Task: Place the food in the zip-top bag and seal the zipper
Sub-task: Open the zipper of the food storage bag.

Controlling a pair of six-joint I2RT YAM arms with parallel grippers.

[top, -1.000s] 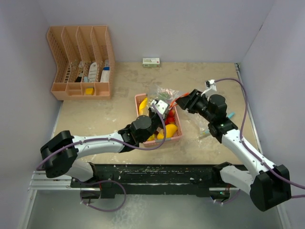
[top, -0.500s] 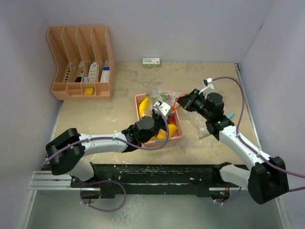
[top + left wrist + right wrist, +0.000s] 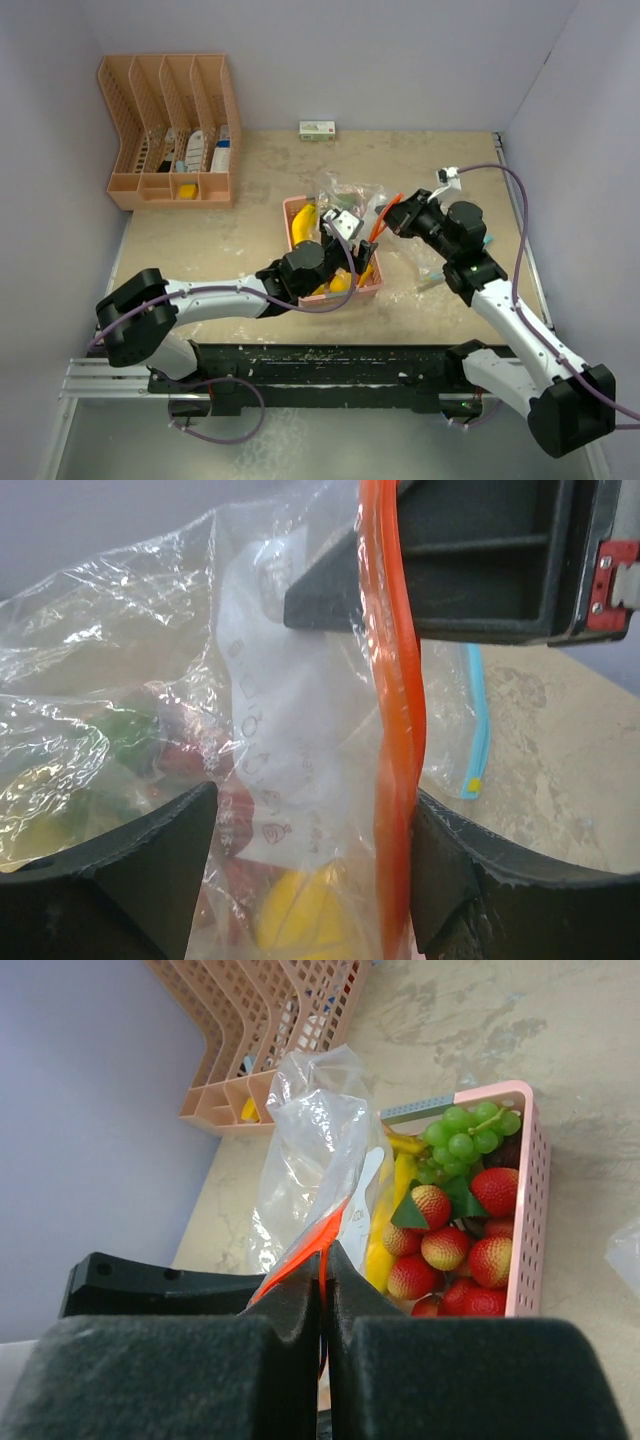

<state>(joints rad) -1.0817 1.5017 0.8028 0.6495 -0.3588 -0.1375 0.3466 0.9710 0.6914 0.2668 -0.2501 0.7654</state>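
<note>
Spreading apart since a second ago, the left gripper [image 3: 310, 850] straddled the orange zipper [image 3: 395, 680] of the zip-top bag [image 3: 280, 680], and the right gripper [image 3: 324, 1270] had clamped onto that zipper. Just beside the bag, strawberries [image 3: 470, 1255], green grapes [image 3: 465, 1130] and a banana [image 3: 383, 1240] lay in the pink basket [image 3: 528, 1200].

walls [image 3: 400, 60]: pale lilac | tabletop [image 3: 200, 250]: beige, mottled | organizer [image 3: 170, 130]: far-left corner

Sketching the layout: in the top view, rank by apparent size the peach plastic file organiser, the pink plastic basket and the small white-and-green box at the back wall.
1. Peach plastic file organiser, largest.
2. Pink plastic basket, partly covered, still clearly second.
3. Small white-and-green box, smallest.
</note>
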